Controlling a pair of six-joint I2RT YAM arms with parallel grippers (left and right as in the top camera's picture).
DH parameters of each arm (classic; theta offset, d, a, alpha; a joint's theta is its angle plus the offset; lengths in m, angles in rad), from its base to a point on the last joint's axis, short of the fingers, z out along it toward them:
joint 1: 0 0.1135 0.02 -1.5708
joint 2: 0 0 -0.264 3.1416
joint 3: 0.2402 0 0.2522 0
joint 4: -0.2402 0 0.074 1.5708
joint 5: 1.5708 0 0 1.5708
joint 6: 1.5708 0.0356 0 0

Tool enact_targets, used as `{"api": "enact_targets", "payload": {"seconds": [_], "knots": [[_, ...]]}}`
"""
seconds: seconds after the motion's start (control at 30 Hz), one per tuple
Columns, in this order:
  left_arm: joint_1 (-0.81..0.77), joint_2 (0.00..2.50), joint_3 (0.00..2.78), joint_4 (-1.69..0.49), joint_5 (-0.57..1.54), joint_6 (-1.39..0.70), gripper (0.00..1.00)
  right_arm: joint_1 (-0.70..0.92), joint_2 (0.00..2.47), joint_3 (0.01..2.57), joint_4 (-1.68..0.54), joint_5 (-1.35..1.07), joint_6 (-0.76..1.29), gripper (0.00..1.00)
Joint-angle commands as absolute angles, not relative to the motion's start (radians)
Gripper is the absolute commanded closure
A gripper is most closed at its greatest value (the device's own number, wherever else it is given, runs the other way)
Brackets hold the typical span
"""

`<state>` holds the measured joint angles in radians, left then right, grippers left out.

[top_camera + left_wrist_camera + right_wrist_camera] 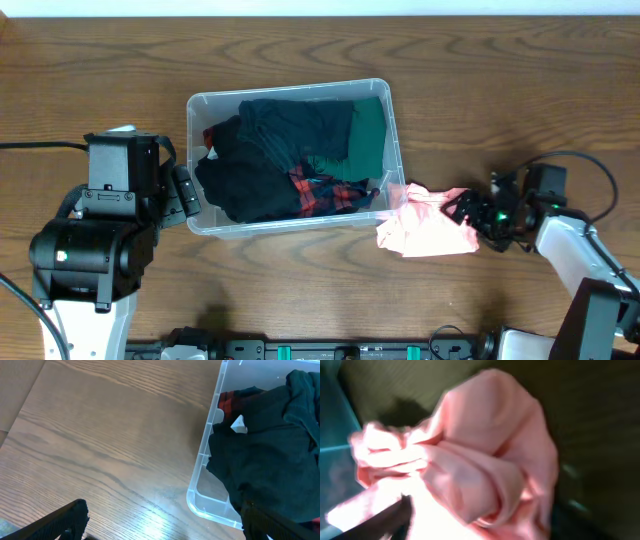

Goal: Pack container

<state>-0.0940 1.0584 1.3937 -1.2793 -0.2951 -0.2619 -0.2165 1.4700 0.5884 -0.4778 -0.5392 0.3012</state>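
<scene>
The clear container stands at mid-table, holding a black garment, a dark green one and a red plaid one. A pink garment lies bunched on the table against the container's right front corner. My right gripper is at its right edge; in the right wrist view the pink cloth fills the space between the fingers, which are closing on it. My left gripper is open and empty beside the container's left wall, fingers wide apart.
The wooden table spreads around the container. A black cable loops near the right arm. The left arm's base sits at the front left.
</scene>
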Motion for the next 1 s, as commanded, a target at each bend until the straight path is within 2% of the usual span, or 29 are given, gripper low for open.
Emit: {"api": "enact_targets", "payload": {"seconds": [0.0,0.07,0.2,0.23,0.5,0.63,0.8,0.97], "knots": [[-0.090,1.058,1.396,-1.283,-0.308,-0.267,0.02,-0.199,1.525,0.511,-0.500,-0.495,0.310,0.42],[-0.090,1.058,1.396,-1.283,-0.308,-0.267,0.02,-0.203,1.525,0.511,-0.494,-0.485,0.310,0.64],[-0.090,1.058,1.396,-1.283,-0.308,-0.267,0.02,-0.207,1.522,0.516,-0.456,-0.483,0.310,0.95],[-0.090,1.058,1.396,-1.283,-0.308,-0.267,0.02,-0.207,1.517,0.524,-0.455,-0.485,0.310,0.99],[-0.090,1.058,1.396,-1.283,-0.308,-0.267,0.02,-0.206,1.357,0.704,-0.472,-0.721,0.340,0.99],[-0.090,1.058,1.396,-1.283,-0.308,-0.267,0.02,-0.204,1.230,0.847,-0.449,-0.742,0.413,0.99],[-0.090,1.058,1.396,-1.283,-0.308,-0.267,0.02,-0.163,1.115,0.987,-0.283,-0.802,0.516,0.99],[-0.090,1.058,1.396,-1.283,-0.308,-0.267,0.02,-0.047,1.098,1.002,-0.074,-0.895,0.717,0.99]]}}
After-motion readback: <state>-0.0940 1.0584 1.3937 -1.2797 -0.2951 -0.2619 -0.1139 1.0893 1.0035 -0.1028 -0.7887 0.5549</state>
